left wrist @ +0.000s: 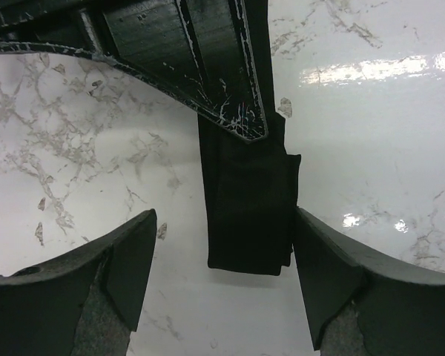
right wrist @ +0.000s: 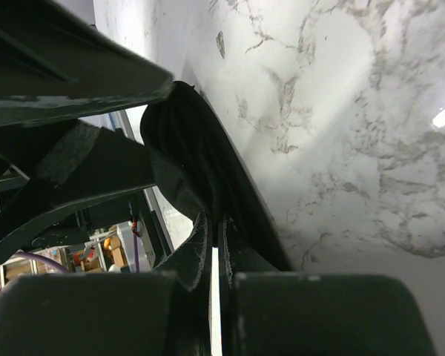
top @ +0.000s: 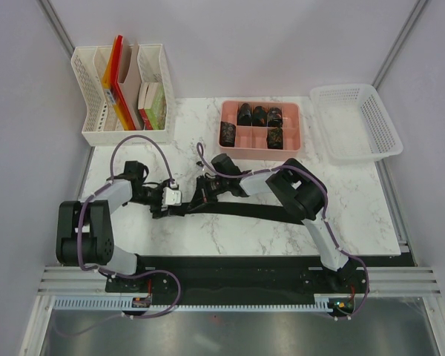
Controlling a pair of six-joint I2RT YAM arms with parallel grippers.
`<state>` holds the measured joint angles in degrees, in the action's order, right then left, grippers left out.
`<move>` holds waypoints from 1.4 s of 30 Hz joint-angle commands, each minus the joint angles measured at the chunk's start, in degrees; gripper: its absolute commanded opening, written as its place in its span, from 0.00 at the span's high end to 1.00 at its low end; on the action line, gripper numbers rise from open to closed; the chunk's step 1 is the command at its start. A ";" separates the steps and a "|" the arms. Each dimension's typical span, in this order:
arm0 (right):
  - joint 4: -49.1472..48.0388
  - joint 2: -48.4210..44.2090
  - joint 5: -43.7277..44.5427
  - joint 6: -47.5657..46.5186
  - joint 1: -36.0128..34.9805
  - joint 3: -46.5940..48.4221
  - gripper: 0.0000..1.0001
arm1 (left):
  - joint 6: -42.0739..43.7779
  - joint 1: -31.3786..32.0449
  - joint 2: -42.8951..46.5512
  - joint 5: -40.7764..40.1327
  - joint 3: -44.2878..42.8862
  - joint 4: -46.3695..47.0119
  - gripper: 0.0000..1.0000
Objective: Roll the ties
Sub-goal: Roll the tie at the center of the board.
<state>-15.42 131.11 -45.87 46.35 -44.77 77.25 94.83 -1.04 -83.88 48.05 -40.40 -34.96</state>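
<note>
Mid-table, one tie (top: 259,213) lay flat and unrolled on the marble table (top: 356,200), running left to right in front of both arms. Its narrow end sat between the two grippers.

Left gripper (left wrist: 222,252): jaws wide, one finger (left wrist: 126,259) on each side of the tie's end. The right-hand finger was just beside the fabric edge, the left-hand one apart from it. Nothing was held.

Right gripper (right wrist: 213,230): jaws closed. Wrist view showed dark fabric bunched into a fold and running up between the closed fingertips, so it read as pinching the tie. In the left wrist view its tip rested on the strip just beyond the end.

Back of the table: pink tray (top: 289,148) with five coils (top: 259,113) in its compartments, three in the far row and two in the near row. White basket (top: 356,122) just right of the tray. White rack (top: 96,133) with books at the back left corner.
</note>
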 commanded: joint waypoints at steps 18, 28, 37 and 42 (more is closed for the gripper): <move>1.09 -1.91 0.69 -1.70 -0.49 4.57 1.00 | 0.97 3.15 -5.77 -4.72 -4.33 -0.01 0.65; 6.72 -2.17 7.37 -5.48 1.00 3.25 1.00 | 2.81 3.15 -6.47 -7.44 -6.00 -7.47 0.77; 0.47 -7.71 2.01 -0.64 0.22 2.99 0.96 | 5.55 3.06 -8.58 -7.80 -8.98 -12.85 0.84; 4.42 -5.70 4.02 -4.58 0.04 4.04 0.97 | 5.37 3.06 -9.38 -7.71 -10.31 -14.26 0.84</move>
<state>-11.57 127.11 -42.72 44.71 -44.91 79.85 98.00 2.22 -92.44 41.58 -49.41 -45.08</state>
